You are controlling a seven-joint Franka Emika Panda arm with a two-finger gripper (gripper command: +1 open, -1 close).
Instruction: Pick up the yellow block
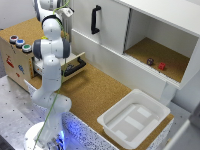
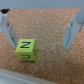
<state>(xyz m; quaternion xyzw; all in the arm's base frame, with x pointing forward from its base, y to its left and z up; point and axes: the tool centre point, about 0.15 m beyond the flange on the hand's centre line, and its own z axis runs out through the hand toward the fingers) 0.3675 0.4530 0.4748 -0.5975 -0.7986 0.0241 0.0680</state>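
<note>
The yellow block [image 2: 26,50] is a small cube with dark letters on its faces, resting on a cork surface [image 2: 47,22]. In the wrist view my gripper [image 2: 40,45] is open, with one finger [image 2: 8,30] on each side of the block. The block lies closer to that finger than to the other finger [image 2: 73,31], and neither touches it. In the exterior view the arm [image 1: 50,50] reaches up to the far left of the scene, where the gripper [image 1: 65,11] is small and blurred; I cannot make out the block there.
A white cabinet [image 1: 115,30] with a black handle [image 1: 95,19] has an open shelf holding a red item [image 1: 162,66] and a dark item [image 1: 150,61]. A white tray [image 1: 134,117] sits near the front. A wooden box with buttons [image 1: 17,50] and an open drawer [image 1: 74,66] stand at the exterior view's left.
</note>
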